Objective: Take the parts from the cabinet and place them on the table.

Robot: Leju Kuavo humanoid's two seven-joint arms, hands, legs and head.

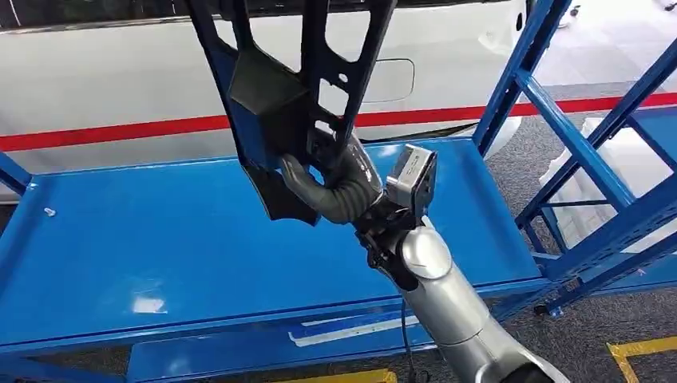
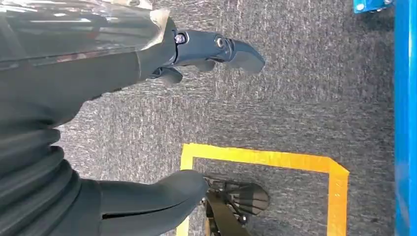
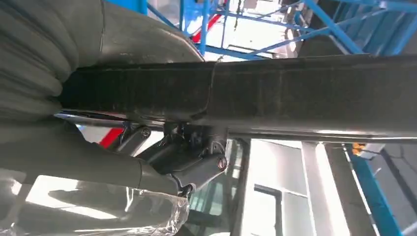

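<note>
parts: one black part (image 1: 295, 88) | right hand (image 1: 335, 179) grasps it | left hand (image 2: 147, 123) empty, fingers apart

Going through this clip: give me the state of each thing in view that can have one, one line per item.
Black part: held up above the blue table, not set down.
Right robot hand: gripping the black part near its lower end.
Left robot hand: holding nothing, fingers apart, hanging over the carpet.
Blue table: the part is not on it yet.

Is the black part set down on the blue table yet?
No: the black plastic frame part hangs above the blue table, gripped by the right hand.
</note>
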